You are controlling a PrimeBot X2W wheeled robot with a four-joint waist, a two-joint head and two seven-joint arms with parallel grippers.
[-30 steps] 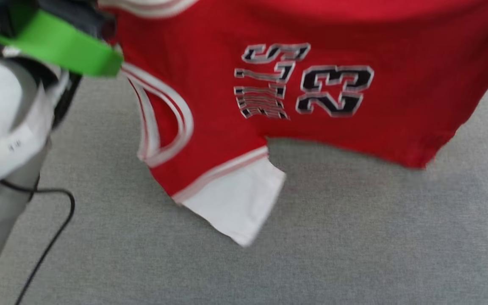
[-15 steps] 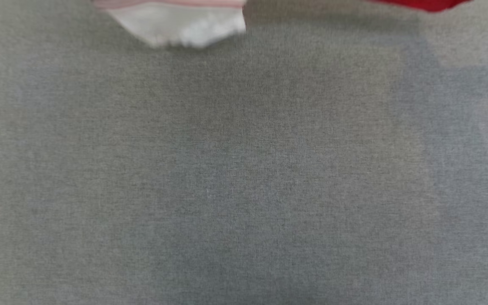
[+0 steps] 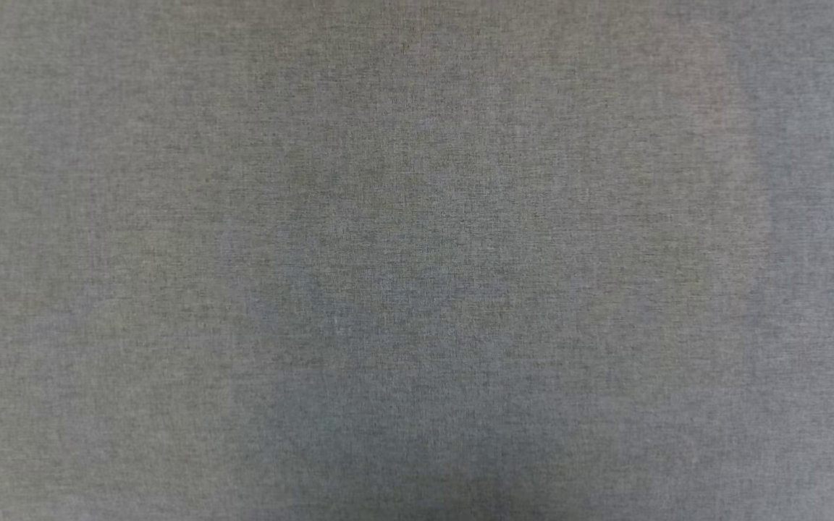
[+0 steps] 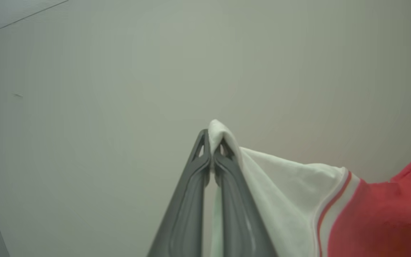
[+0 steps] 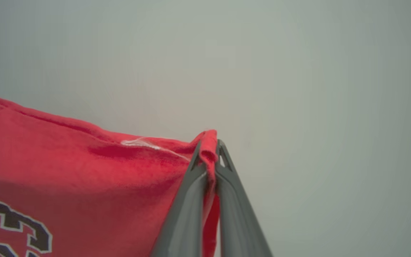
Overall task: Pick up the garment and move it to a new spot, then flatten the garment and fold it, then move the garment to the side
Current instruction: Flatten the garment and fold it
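The garment [image 4: 369, 217] is a red jersey with white sleeves and striped trim, held up in the air in front of a pale wall. In the left wrist view my left gripper [image 4: 212, 150] is shut on the edge of a white sleeve, whose fabric pokes up between the fingertips. In the right wrist view my right gripper [image 5: 211, 151] is shut on a red edge of the garment [image 5: 84, 178], which hangs away to the left with part of a black, white-outlined number at the lower left.
The head view looks straight down on a plain grey fabric surface [image 3: 417, 260]. A pale wall [image 4: 120, 89] stands behind both grippers in the wrist views.
The head view has swung away: a second ago the hanging red jersey and my left arm were in it, half a second ago just its lower edge, now grey surface.
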